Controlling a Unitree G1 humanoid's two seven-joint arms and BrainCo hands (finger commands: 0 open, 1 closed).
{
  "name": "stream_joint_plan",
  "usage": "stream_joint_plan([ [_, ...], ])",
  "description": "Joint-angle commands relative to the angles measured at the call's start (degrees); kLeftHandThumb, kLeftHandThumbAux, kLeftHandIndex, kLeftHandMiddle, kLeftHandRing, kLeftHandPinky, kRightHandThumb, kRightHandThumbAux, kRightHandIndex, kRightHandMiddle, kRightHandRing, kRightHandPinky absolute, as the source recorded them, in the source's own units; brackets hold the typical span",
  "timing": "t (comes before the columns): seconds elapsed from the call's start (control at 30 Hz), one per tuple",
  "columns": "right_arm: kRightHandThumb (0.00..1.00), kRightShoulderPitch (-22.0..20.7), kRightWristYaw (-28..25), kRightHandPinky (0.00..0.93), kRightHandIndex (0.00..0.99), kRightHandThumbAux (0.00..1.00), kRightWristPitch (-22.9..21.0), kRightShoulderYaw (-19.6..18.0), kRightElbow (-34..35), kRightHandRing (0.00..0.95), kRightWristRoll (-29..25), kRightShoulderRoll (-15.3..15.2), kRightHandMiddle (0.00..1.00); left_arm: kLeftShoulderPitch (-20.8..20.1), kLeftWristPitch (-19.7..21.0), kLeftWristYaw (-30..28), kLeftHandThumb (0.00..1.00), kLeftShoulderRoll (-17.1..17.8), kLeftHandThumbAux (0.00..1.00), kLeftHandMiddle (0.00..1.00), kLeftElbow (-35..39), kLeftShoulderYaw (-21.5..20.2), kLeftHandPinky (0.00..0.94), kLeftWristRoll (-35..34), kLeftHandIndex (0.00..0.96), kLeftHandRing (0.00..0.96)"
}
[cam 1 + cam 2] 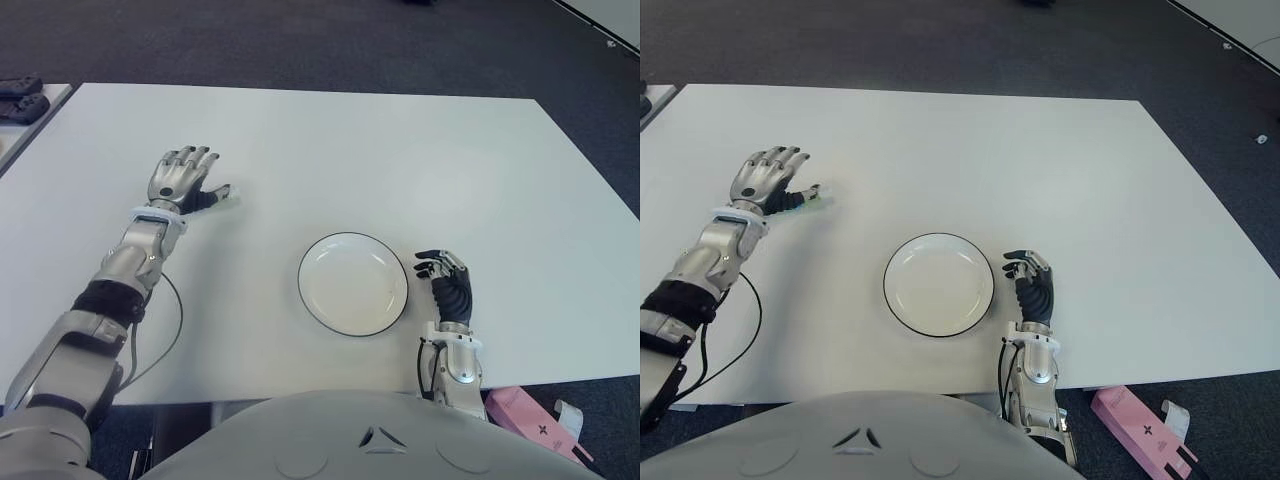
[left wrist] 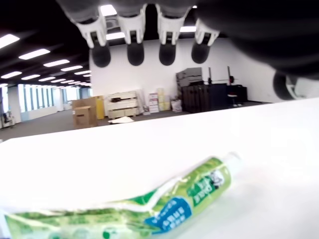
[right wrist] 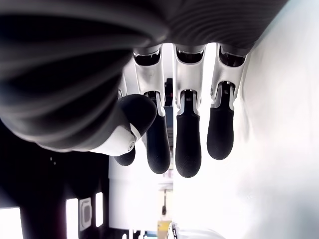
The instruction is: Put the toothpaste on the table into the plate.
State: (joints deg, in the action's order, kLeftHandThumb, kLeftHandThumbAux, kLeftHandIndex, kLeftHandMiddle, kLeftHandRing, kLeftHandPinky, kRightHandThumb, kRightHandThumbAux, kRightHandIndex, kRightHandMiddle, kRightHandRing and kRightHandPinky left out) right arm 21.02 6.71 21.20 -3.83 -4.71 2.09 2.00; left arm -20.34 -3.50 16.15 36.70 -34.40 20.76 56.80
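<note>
A green toothpaste tube (image 2: 169,209) lies flat on the white table (image 1: 400,160) at the left, and its white cap end (image 1: 229,199) pokes out beside my left thumb. My left hand (image 1: 180,175) hovers just over the tube with its fingers (image 2: 135,50) spread and not touching it, holding nothing. The white plate (image 1: 352,283) with a dark rim stands near the table's front edge, empty. My right hand (image 1: 447,280) shows just right of the plate, fingers relaxed and holding nothing.
A pink box (image 1: 530,420) lies on the floor beyond the table's front right corner. Dark objects (image 1: 20,98) sit on a second table at the far left. A black cable (image 1: 172,330) loops beside my left forearm.
</note>
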Motion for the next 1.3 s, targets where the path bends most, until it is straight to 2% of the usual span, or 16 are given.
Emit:
stream_joint_plan([
  [0.03,0.839,0.3,0.5,0.507,0.443,0.685,0.2,-0.3,-0.6,0.513,0.1,0.3,0.462,-2.5,-2.8,-1.6,0.390,1.1,0.136,0.000,-3.1,3.2,0.000,0.7,0.000,0.000],
  [0.2,0.839,0.4,0.5,0.507,0.442,0.685,0.2,-0.3,-0.5,0.514,-0.1,0.4,0.462,-4.2,-5.0,-3.5,0.376,2.0,0.138,0.000,-4.8,5.5,0.005,0.6,0.000,0.000],
  [0.7,0.838,1.0,0.7,0.510,0.438,0.685,-0.4,-0.5,0.3,0.518,-0.3,0.6,0.464,-8.9,-9.1,-16.6,0.398,3.4,0.153,0.000,-7.7,12.8,0.000,1.9,0.000,0.000],
  [0.87,0.838,1.4,0.6,0.508,0.437,0.686,-0.4,-0.5,0.6,0.518,-0.1,0.4,0.464,-10.0,-10.8,-18.6,0.394,3.8,0.173,0.000,-9.1,15.4,0.000,3.0,0.000,0.000],
  [1.1,0.838,1.7,0.8,0.507,0.438,0.686,-0.4,-0.7,0.8,0.515,0.0,0.3,0.463,-11.7,-14.1,-18.6,0.375,4.8,0.195,0.000,-11.5,19.4,0.000,5.4,0.000,0.000],
  [1.3,0.838,1.9,1.2,0.510,0.437,0.686,-0.6,-0.8,1.0,0.518,0.5,0.3,0.464,-12.3,-15.3,-20.7,0.362,5.4,0.212,0.000,-11.8,21.0,0.000,5.4,0.000,0.000],
])
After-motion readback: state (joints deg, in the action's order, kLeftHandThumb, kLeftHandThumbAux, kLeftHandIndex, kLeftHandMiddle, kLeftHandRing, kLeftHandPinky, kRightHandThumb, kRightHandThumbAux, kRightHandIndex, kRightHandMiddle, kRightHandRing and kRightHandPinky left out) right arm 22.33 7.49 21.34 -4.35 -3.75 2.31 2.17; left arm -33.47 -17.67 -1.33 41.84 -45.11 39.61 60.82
